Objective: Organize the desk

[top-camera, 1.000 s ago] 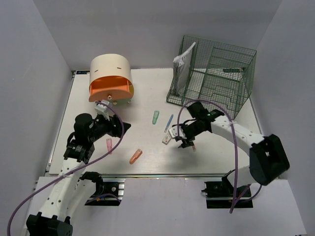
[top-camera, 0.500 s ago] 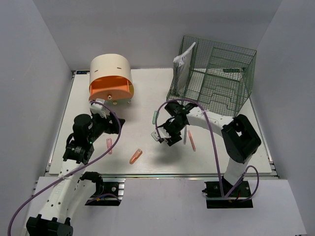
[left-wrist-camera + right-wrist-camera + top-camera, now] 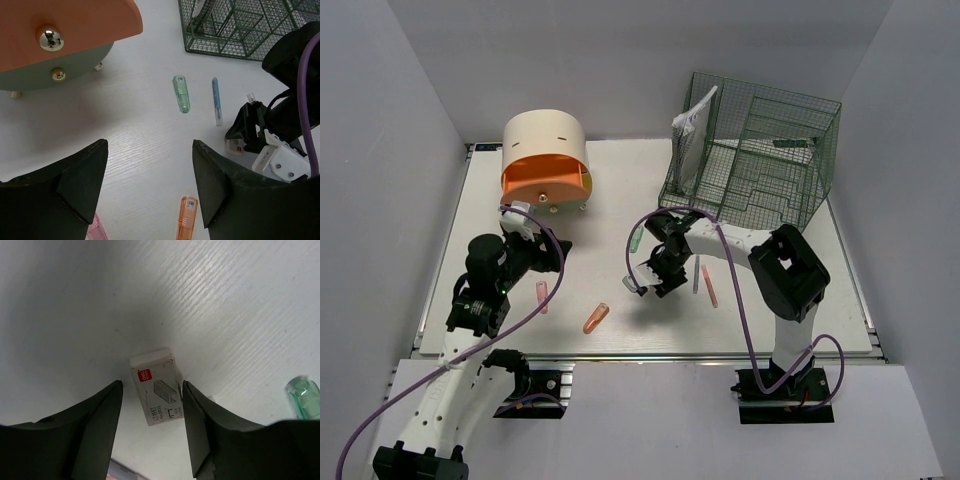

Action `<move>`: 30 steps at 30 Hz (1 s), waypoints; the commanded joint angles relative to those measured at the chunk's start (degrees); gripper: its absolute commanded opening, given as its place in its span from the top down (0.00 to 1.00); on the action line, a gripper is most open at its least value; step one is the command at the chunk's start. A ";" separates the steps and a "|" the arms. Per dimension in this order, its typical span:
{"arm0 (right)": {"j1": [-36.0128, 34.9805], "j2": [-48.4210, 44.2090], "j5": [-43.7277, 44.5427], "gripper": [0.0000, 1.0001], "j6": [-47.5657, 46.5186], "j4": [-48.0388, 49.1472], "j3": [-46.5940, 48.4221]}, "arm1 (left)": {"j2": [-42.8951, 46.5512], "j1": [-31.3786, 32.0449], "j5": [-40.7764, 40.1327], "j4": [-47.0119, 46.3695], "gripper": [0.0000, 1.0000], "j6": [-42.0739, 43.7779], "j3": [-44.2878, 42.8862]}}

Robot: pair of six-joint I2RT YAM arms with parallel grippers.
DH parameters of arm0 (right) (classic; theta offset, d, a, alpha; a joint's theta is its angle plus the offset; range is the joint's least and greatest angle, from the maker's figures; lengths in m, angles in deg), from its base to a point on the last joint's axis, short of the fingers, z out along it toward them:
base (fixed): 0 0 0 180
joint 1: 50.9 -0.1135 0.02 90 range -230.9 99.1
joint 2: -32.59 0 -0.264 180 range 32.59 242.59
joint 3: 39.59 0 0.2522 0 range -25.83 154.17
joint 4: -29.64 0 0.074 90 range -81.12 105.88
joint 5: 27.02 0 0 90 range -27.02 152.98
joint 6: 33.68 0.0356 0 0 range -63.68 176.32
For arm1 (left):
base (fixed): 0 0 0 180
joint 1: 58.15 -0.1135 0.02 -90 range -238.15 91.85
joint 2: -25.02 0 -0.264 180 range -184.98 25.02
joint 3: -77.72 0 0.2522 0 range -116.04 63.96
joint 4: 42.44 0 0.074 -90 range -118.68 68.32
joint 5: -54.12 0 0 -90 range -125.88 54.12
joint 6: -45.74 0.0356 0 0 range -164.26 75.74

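Observation:
The desk [image 3: 620, 190] is a white tabletop. My right gripper [image 3: 655, 280] hangs low over its middle. In the right wrist view a small white staple box [image 3: 155, 387] lies flat on the desk between that gripper's [image 3: 151, 390] fingers. The right finger is at the box's edge and a gap remains on the left. The box also shows in the left wrist view as a white staple box [image 3: 234, 146] under the right gripper. My left gripper [image 3: 149, 150] is open over bare desk at the left, with nothing between its fingers.
A green marker [image 3: 637, 238], an orange marker [image 3: 596, 317] and a pink marker [image 3: 542, 296] lie loose. A blue pen [image 3: 216, 100] lies beside the green marker [image 3: 181, 93]. Two pens [image 3: 700, 280] lie right of the right gripper. A round drawer box [image 3: 545, 160] stands back left and a green wire rack [image 3: 750, 155] back right.
My right arm shifted a little left and came down over the staple box, its jaws narrowing around it. The left arm barely moved.

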 commanded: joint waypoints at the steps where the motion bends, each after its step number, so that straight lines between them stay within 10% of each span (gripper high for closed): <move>1: -0.22 1.48 3.36 0.44 -0.83 -0.43 1.34 | 0.71 -0.24 -0.81 0.45 0.22 0.45 -1.85; 13: -0.14 -1.23 0.05 0.81 4.34 -2.80 3.70 | 2.12 -0.24 -2.91 0.80 0.22 -0.08 -1.67; 30: -2.51 0.24 8.90 0.87 36.78 14.50 40.07 | 5.90 -0.77 -9.68 0.62 0.22 -1.13 -0.97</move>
